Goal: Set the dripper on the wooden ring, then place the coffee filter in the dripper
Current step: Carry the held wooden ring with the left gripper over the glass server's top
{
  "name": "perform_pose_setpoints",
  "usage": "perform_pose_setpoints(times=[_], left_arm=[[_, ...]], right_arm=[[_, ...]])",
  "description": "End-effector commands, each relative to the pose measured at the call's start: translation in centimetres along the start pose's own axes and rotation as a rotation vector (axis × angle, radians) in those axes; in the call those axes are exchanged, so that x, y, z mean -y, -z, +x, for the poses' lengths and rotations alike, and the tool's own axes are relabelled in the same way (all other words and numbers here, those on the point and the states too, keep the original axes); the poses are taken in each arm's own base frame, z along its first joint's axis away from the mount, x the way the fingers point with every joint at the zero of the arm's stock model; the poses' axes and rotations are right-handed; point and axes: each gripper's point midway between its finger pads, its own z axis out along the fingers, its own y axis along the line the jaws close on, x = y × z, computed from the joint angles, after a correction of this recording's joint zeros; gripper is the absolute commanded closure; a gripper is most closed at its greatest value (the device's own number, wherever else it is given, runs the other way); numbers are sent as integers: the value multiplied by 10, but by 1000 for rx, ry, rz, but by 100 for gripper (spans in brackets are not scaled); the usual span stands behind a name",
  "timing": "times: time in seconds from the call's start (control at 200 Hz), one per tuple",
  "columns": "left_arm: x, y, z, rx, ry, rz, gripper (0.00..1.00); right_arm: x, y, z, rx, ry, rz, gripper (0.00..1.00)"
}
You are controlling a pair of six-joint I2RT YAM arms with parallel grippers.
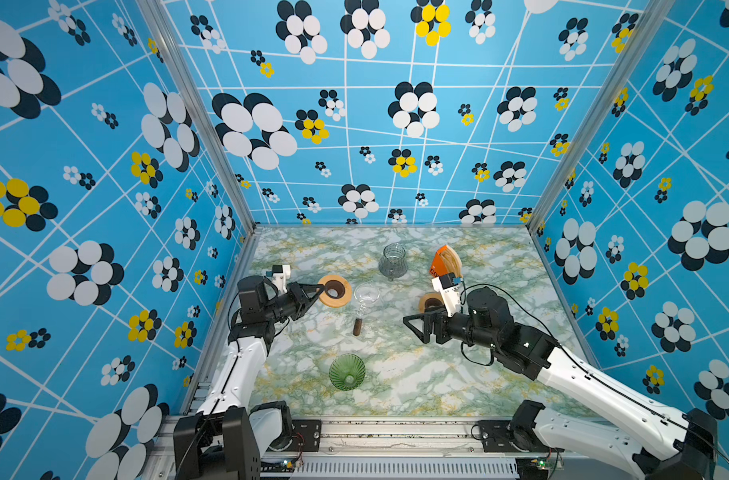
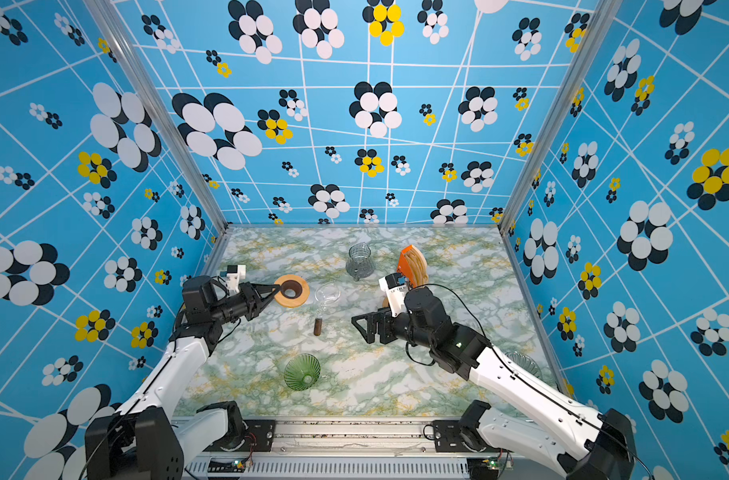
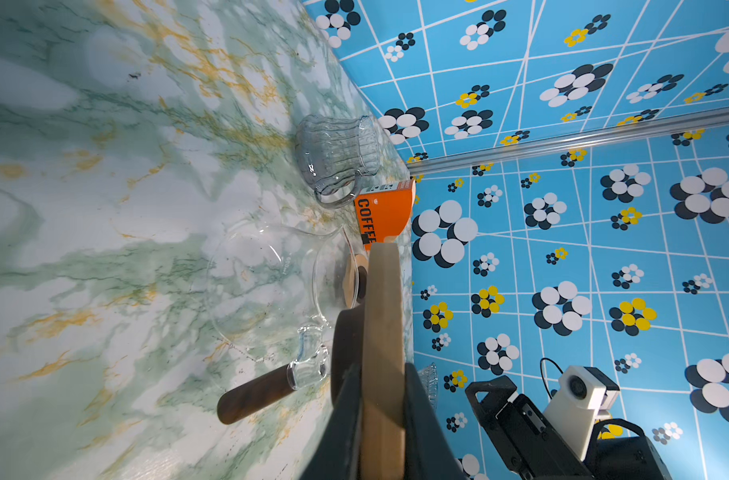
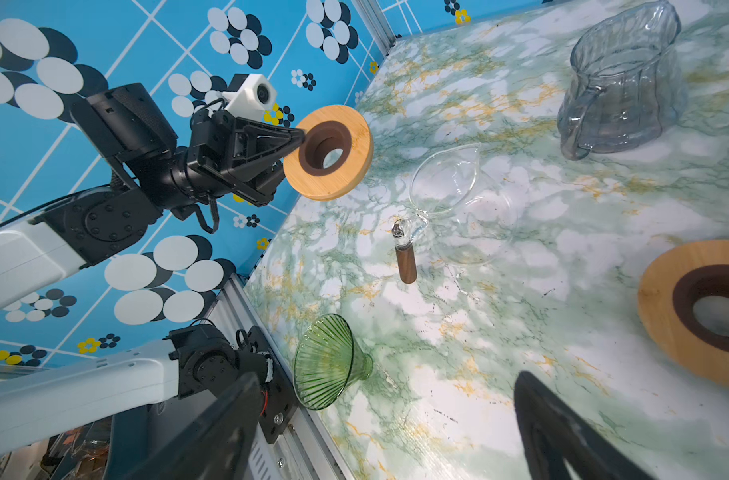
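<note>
left gripper [image 1: 316, 291] clenched on rim of wooden dripper ring [image 1: 344, 300], near left edge of counter [image 1: 437, 374], beside glass server [image 1: 367, 293]. right gripper [image 1: 412, 330] spread wide, empty, mid-counter.

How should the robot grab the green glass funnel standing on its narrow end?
The green funnel stands on its narrow end, so its thin rim stands up off the table. Probably pinch the rim's top from above, across the glass wall.

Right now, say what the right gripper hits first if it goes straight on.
Probably the dark handle of the glass server, lying ahead of the open right gripper; height is unclear, so it might pass over.
</note>
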Motion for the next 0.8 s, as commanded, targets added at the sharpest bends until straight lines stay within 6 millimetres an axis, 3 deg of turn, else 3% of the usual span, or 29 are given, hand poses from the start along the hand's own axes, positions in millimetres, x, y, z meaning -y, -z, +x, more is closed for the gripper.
perform_pose_setpoints(times=[0.0, 0.295, 0.795], left_arm=[[22, -8, -1, -33, -52, 86, 88], [26, -45, 2, -96, -49, 127, 88], [12, -97, 6, -161, -3, 173, 87]], right_arm=[[-13, 3, -10, 32, 7, -50, 4], [-6, 11, -20, 108, -6, -9, 3], [-3, 13, -15, 89, -15, 8, 2]])
